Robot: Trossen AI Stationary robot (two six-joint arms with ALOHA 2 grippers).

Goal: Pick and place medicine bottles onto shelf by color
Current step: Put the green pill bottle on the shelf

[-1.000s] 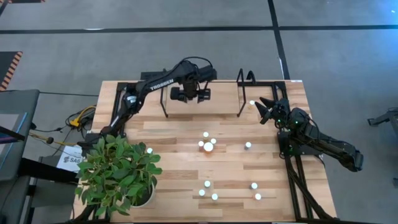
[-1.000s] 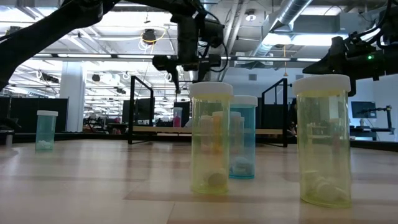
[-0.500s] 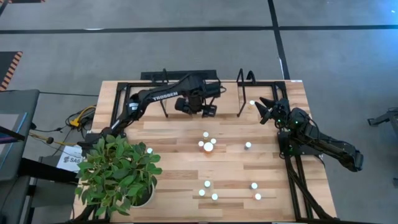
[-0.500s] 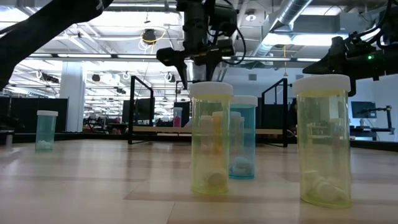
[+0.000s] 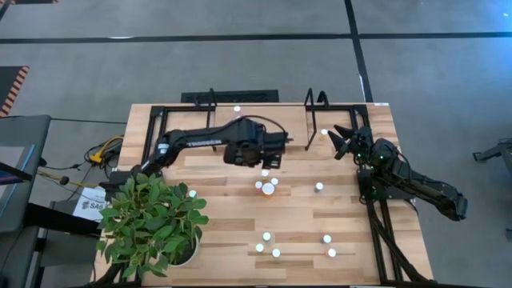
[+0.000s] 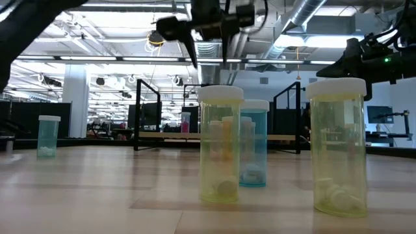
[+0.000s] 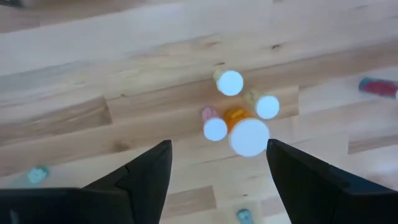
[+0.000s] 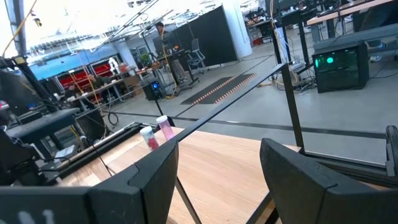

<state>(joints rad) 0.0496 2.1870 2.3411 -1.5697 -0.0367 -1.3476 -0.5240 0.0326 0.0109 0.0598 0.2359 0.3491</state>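
a cluster of four medicine bottles (image 5: 267,186) stands mid-table: one larger orange bottle (image 7: 248,135) w/ a big white cap, three small ones touching or just beside it, incl. a pink-bodied one (image 7: 214,127). more small bottles sit nearer the front edge (image 5: 269,245) and one apart to the right (image 5: 319,187). in the low view a yellowish bottle (image 6: 221,144) stands in front of a teal one (image 6: 253,152), another yellowish one (image 6: 338,154) at right, a small teal one (image 6: 47,136) far left.

the shelf (image 5: 260,120) lies along the back edge, black bars and end loops; two bottles sit on it, a pink one (image 8: 165,129) shows in the right wrist view.

left gripper (image 5: 270,157) hangs above the cluster, fingers (image 7: 149,171) spread wide, holding nothing, touching nothing.

right gripper (image 5: 342,138) waits by the shelf's right end, fingers wide apart, empty.

a potted plant (image 5: 152,220) fills the front left corner.
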